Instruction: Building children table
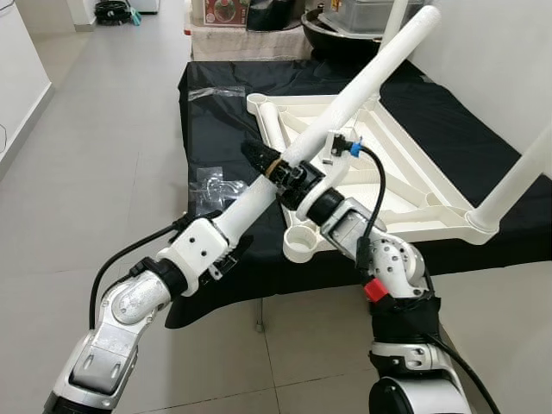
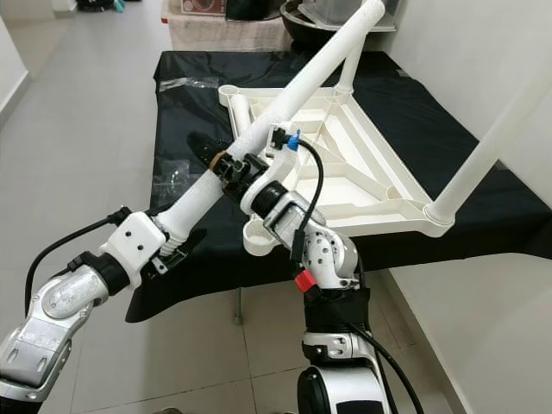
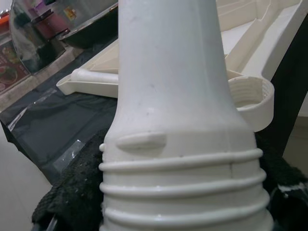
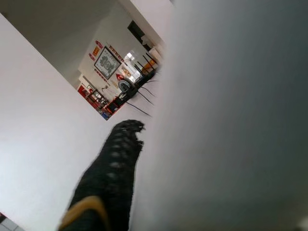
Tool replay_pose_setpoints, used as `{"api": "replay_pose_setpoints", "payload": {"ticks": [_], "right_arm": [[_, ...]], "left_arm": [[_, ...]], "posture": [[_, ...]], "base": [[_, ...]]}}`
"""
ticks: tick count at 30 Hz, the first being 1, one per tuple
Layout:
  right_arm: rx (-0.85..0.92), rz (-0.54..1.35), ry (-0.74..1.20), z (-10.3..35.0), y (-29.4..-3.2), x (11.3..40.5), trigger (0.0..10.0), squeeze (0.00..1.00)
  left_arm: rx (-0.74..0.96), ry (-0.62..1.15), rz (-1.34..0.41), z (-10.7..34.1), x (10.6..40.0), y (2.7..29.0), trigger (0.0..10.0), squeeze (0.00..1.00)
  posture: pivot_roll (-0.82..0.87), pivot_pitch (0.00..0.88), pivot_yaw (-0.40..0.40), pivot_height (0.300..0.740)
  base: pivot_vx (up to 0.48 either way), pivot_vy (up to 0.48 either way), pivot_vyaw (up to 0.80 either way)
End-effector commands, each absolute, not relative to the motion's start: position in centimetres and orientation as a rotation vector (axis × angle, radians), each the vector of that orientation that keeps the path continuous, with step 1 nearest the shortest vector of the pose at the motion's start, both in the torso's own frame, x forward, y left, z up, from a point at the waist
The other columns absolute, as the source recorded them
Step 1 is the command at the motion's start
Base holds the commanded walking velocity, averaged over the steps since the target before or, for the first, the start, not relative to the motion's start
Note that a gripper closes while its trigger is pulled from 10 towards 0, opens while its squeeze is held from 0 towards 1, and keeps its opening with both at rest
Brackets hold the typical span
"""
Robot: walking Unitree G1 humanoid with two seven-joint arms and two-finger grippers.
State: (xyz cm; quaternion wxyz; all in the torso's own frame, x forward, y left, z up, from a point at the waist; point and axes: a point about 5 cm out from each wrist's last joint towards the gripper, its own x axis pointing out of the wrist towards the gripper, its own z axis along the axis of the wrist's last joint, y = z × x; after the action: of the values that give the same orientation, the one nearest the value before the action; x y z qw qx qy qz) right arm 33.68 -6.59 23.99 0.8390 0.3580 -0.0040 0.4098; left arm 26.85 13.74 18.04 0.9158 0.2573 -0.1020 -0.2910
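The white table top (image 1: 405, 172) lies upside down on a black-covered table (image 1: 211, 116). One white leg (image 1: 517, 181) stands in its front right corner and another rises at the back. A loose white table leg (image 1: 371, 78) slants up over the top, and both grippers hold its lower part. My left gripper (image 1: 263, 159) is shut on it near the threaded end (image 3: 183, 183). Just above, my right gripper (image 1: 293, 181) is shut on it too, one black finger (image 4: 110, 178) lying against the leg. The empty threaded socket (image 1: 302, 241) at the front left corner sits just below the grippers.
A clear plastic bag (image 1: 211, 185) lies on the cloth left of the table top. Boxes and a dark bowl (image 1: 332, 34) stand behind the table. A white wall runs along the right. Tiled floor (image 1: 103, 129) opens to the left.
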Motion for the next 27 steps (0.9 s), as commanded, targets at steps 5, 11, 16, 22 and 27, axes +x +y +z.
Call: {"api": "replay_pose_setpoints", "payload": {"ticks": [5, 11, 16, 22, 27], "right_arm": [[0.752, 0.895, -0.017, 24.7, -6.1, 33.5, 0.0, 0.00], [0.757, 0.886, -0.026, 24.9, -6.2, 33.5, 0.0, 0.00], [0.763, 0.881, -0.032, 25.1, -6.2, 33.6, 0.0, 0.00], [0.780, 0.874, -0.068, 26.0, -6.5, 33.8, 0.0, 0.00], [0.780, 0.873, -0.097, 26.8, -6.7, 33.9, 0.0, 0.00]], "left_arm": [[0.548, -0.221, -0.658, 17.8, 26.3, 13.0, 10.0, 0.00], [0.530, -0.203, -0.642, 17.6, 26.4, 13.0, 10.0, 0.00], [0.519, -0.166, -0.638, 17.1, 26.5, 13.1, 10.0, 0.09], [0.484, -0.104, -0.629, 16.2, 26.4, 13.7, 10.0, 1.00], [0.525, -0.083, -0.553, 15.9, 26.6, 14.9, 10.0, 1.00]], "posture": [[0.09, 0.084, -0.062, 0.740], [0.09, 0.072, -0.061, 0.740], [0.09, 0.061, -0.059, 0.740], [0.09, 0.053, -0.057, 0.740], [0.09, 0.047, -0.058, 0.740]], "base": [[0.000, 0.000, 0.00], [0.000, 0.000, 0.00], [0.000, 0.000, 0.00], [0.000, 0.000, 0.00], [0.000, 0.000, 0.00]]}}
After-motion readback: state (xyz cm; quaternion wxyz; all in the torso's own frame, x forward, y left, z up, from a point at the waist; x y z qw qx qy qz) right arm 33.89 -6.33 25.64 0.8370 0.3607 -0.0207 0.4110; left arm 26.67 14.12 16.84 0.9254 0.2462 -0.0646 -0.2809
